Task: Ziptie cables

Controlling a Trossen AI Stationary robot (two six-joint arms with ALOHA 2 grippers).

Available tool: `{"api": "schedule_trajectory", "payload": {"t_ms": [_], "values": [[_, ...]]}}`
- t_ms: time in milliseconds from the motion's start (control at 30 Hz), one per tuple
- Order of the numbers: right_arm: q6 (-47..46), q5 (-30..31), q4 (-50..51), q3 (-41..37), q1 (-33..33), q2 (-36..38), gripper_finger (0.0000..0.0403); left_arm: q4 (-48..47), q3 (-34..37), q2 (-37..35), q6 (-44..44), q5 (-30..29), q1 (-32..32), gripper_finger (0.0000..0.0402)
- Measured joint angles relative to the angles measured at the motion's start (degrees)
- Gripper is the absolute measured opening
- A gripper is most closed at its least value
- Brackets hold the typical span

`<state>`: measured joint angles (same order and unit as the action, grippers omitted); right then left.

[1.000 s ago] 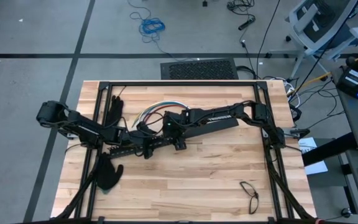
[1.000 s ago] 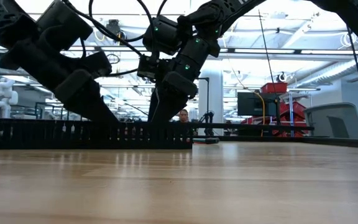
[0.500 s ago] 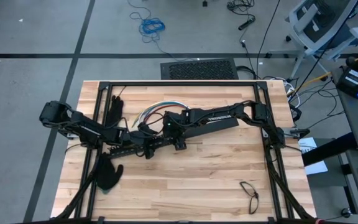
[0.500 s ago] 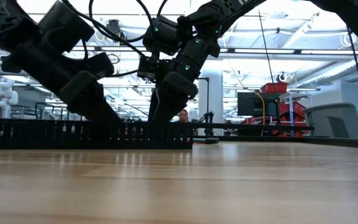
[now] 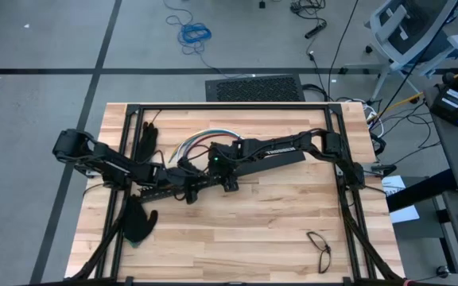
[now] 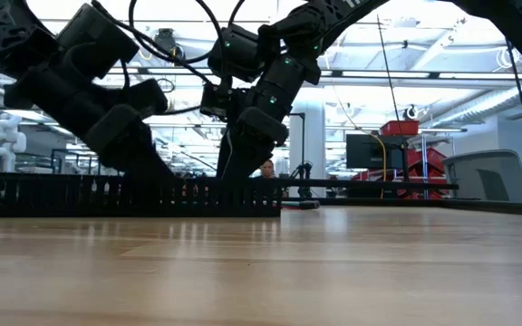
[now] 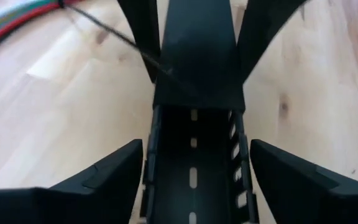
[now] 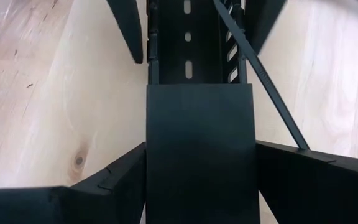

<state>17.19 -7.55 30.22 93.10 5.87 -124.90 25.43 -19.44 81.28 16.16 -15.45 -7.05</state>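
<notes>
The cables [image 5: 201, 139] lie in a curved, many-coloured bundle on the table beyond the arms. They show again in the left wrist view [image 7: 5, 25]. A long black slotted bar [image 5: 161, 192] lies on the table. My left gripper [image 7: 196, 146] is open, one finger close on each side of the bar [image 7: 194, 180]. A flat black strip [image 8: 201, 137] meets the bar's end, and my right gripper [image 8: 201, 148] is shut on this strip. A thin dark ziptie [image 8: 260, 74] runs aslant from the cables to my right gripper's finger. My right gripper pinches the flat black strip by its two long edges [image 8: 157, 163], near the end that meets the slotted bar. The fingers slant steeply down from the table's right. The ziptie's end [image 8: 300, 143] reaches one finger; whether it is caught there I cannot tell.
One black glove [image 5: 146, 141] lies at the far left and another [image 5: 137, 222] at the near left. A pair of glasses [image 5: 319, 248] lies near the table's near right. A black frame [image 5: 229, 106] runs along the table's edges. Bare wood is toward the near edge.
</notes>
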Motion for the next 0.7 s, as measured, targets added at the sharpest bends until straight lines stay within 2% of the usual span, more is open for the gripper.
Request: {"api": "schedule_trajectory", "payload": {"t_ms": [233, 700], "values": [[0.0, 0.2, 0.1, 0.0, 0.0, 0.0, 0.0249, 2.8, 0.0, 2.9, -0.1, 0.5, 0.0, 0.0278], [0.0, 0.3, 0.4, -0.1, 0.1, -0.2, 0.0249, 3.3, 0.0, 3.0, -0.4, 0.2, 0.0, 0.0278]]}}
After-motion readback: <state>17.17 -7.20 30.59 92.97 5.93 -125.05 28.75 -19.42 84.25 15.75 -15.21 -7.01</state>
